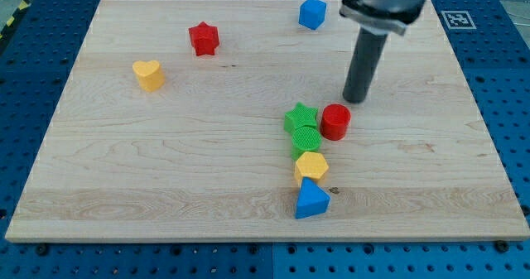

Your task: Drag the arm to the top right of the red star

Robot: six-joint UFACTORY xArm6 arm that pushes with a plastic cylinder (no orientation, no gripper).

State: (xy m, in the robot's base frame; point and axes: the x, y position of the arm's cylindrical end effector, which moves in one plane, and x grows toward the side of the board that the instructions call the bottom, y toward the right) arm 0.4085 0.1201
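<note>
Well right of the red star [203,39], my tip [354,101].

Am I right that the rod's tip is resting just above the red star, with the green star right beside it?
Not quite: my tip sits just above the red cylinder, not the red star, which lies far toward the view's upper left. The green star is indeed beside the cylinder, as the camera view shows.

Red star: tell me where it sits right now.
The red star lies toward the view's top left of the board, up and right of the yellow heart and far left of my tip.
</note>
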